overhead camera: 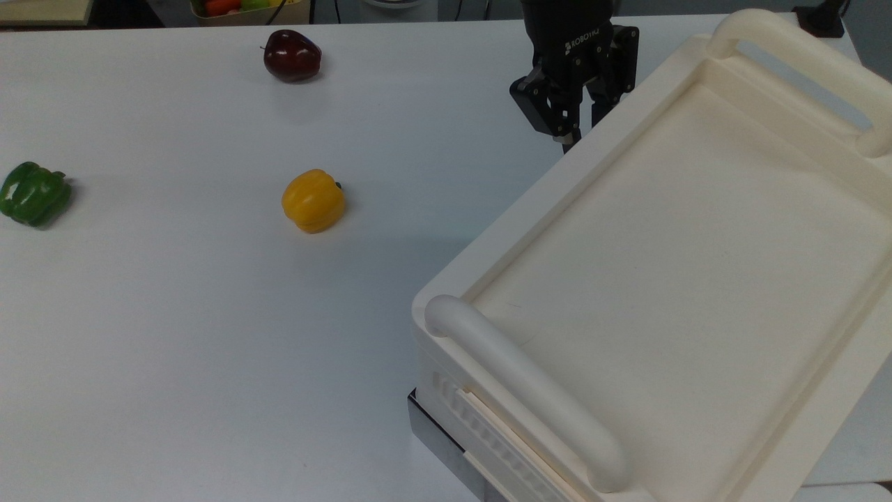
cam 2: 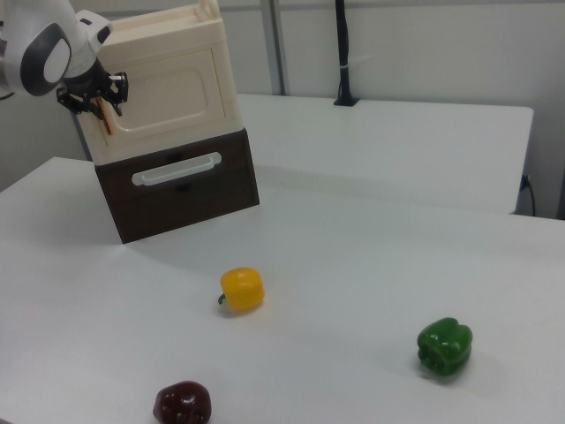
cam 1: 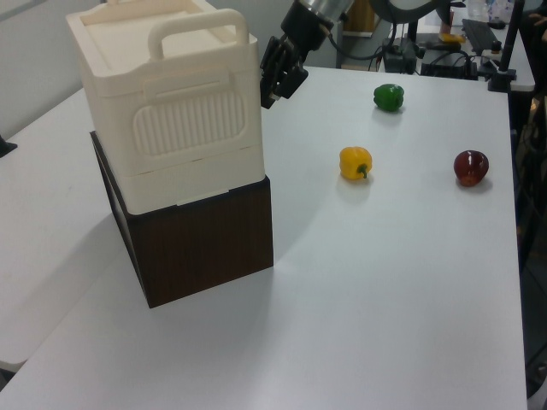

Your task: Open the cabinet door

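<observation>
I note the yellow pepper (cam 2: 242,289) nearest on the bench (cam 2: 371,265). Beyond, the cabinet door (cam 2: 168,88) sits shut on the cabinet's cream upper section. My pincer (cam 2: 104,104) is partly open around its copper handle (cam 2: 106,113) at the right view's left edge.

Even, bright overhead light fills all three views, and the white surface (overhead camera: 174,314) reads slightly bluish in the top view. Shadows are soft and short: a faint one lies under the yellow pepper (overhead camera: 313,201), well apart from the tool (overhead camera: 573,129), and a broader pale one spreads beside the cabinet (cam 1: 184,171) in the left view. No hard glare shows. The cabinet's cream top looks a little washed out. Focus is moderate throughout.
</observation>
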Controlling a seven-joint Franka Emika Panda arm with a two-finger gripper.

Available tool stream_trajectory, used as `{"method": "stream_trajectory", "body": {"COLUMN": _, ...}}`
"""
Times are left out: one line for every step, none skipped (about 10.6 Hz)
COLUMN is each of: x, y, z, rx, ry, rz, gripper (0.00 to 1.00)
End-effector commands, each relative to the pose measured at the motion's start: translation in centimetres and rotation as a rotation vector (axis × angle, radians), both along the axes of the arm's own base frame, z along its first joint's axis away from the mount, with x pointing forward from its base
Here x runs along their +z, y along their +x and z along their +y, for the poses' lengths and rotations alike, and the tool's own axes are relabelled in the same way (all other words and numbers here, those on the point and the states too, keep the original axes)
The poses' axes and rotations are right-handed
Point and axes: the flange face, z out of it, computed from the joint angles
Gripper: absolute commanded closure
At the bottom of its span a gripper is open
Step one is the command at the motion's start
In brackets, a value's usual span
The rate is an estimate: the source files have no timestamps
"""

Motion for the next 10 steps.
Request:
{"method": "stream_trajectory", "body": {"x": 0.3, "y": -0.5, "z": 1.6, "rx": 0.008, "ry": 0.017, "rz": -0.020, "gripper": 0.58}}
{"method": "stream_trajectory", "body": {"x": 0.2, "y": -0.5, "z": 1.6, "rx": 0.006, "ry": 0.020, "rz": -0.017, "gripper": 0.58}}
{"method": "stream_trajectory", "body": {"x": 0.3, "y": -0.6, "z": 1.8, "rx": 0.007, "ry": 0.024, "rz": -0.016, "gripper": 0.58}}
{"method": "stream_trajectory", "body": {"x": 0.4, "y": -0.7, "z": 1.9, "rx": 0.009, "ry": 0.026, "rz": -0.017, "gripper": 0.58}}
{"method": "stream_trajectory", "body": {"x": 0.3, "y": -0.6, "z": 1.9, "rx": 0.009, "ry": 0.027, "rz": -0.015, "gripper": 0.57}}
{"method": "stream_trajectory", "body": {"x": 0.1, "y": -0.6, "z": 1.9, "rx": 0.008, "ry": 0.026, "rz": -0.013, "gripper": 0.57}}
{"method": "stream_trajectory", "body": {"x": 0.0, "y": -0.5, "z": 1.9, "rx": 0.005, "ry": 0.028, "rz": -0.014, "gripper": 0.57}}
{"method": "stream_trajectory", "body": {"x": -0.2, "y": -0.4, "z": 2.1, "rx": -0.009, "ry": 0.034, "rz": -0.010, "gripper": 0.57}}
{"method": "stream_trajectory", "body": {"x": -0.4, "y": -0.6, "z": 3.0, "rx": 0.003, "ry": 0.029, "rz": -0.010, "gripper": 0.57}}
{"method": "stream_trajectory", "body": {"x": -0.5, "y": -0.8, "z": 3.5, "rx": 0.015, "ry": 0.020, "rz": -0.014, "gripper": 0.66}}
